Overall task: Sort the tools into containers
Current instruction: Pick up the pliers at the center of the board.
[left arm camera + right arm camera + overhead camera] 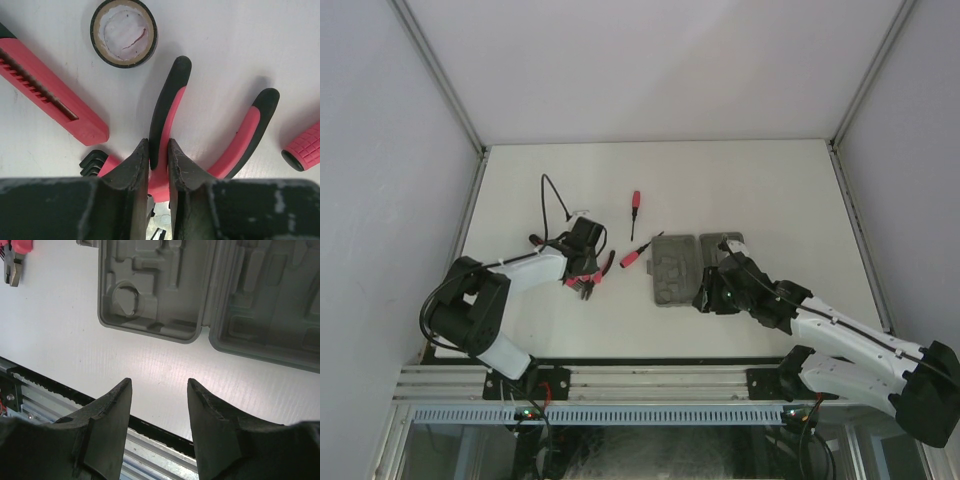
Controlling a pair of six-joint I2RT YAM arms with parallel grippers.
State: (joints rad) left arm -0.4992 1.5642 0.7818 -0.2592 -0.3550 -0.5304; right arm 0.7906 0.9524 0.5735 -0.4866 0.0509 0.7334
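The left end effector (159,152) pinches 1 handle of the red-and-black pliers (245,137) on the white table (225,45), with a black tape ring (124,32) near. The right end effector (159,387) is part open over the table's near edge, just before 2 grey moulded trays (150,290).

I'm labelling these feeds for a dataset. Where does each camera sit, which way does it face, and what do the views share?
Top external: above and behind the bases, looking down on the table; the left arm and right arm show.
Left wrist: looks down past the left gripper, shut on the pliers.
Right wrist: looks past the open right gripper at two grey trays.
Shared: the grey trays appear in the top and right wrist views; the pliers in all three.
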